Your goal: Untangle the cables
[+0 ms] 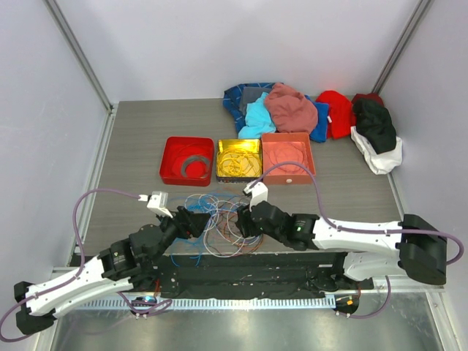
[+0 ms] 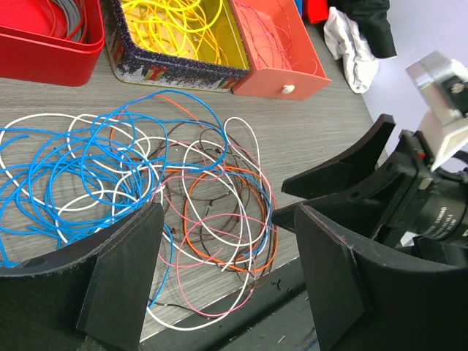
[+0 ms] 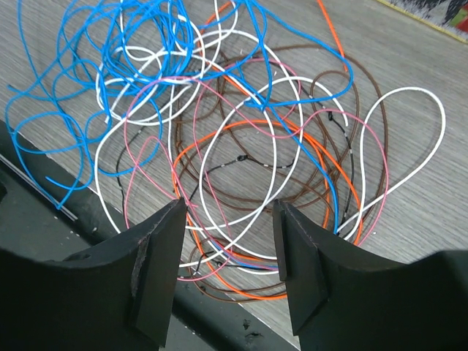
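Note:
The cables (image 1: 216,223) lie in a loose tangle of blue, white, pink, orange and brown wires on the table, just ahead of the arm bases. In the left wrist view the blue and white loops (image 2: 95,168) lie left and the orange, pink and brown loops (image 2: 219,212) lie right. My left gripper (image 1: 196,223) is open and empty at the tangle's left side, its jaws wide apart over the near loops (image 2: 227,278). My right gripper (image 1: 245,219) is open and empty at the tangle's right side, jaws straddling orange and white loops (image 3: 228,248). The right gripper's body shows in the left wrist view (image 2: 380,175).
Behind the tangle stand a red tray (image 1: 170,162) with grey and red wire, a yellow tin (image 1: 219,146) with yellow wire and an orange box (image 1: 310,157) with red wire. A heap of clothes (image 1: 292,110) lies at the back. A black mat edge (image 3: 88,212) runs under the near loops.

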`<act>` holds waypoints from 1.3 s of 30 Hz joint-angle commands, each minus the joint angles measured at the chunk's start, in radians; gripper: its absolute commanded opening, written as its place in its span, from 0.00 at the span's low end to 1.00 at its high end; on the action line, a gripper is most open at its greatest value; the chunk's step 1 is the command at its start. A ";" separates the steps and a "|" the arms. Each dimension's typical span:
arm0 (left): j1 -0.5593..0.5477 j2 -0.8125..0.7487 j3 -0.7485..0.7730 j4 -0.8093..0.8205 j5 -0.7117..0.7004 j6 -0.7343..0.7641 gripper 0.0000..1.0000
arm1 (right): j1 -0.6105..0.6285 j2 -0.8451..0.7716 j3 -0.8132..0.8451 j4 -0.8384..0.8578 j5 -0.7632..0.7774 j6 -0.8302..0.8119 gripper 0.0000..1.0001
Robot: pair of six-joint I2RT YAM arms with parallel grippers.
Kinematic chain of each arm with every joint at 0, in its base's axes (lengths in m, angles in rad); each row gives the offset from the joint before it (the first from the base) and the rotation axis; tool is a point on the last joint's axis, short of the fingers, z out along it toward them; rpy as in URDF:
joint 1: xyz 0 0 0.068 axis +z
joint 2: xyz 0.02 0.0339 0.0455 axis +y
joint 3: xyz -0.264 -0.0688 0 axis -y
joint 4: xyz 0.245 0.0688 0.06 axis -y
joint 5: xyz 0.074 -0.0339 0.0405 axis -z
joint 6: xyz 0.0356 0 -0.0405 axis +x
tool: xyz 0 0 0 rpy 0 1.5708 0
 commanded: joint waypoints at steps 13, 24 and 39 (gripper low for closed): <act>-0.003 0.016 -0.013 0.058 0.003 -0.015 0.77 | 0.032 0.104 0.003 0.037 -0.053 -0.022 0.52; -0.002 0.013 -0.001 0.050 0.005 -0.005 0.77 | 0.029 -0.003 0.296 -0.161 0.344 -0.153 0.01; -0.002 0.007 -0.010 0.075 0.022 0.004 0.77 | -0.004 -0.051 0.937 -0.325 0.711 -0.497 0.01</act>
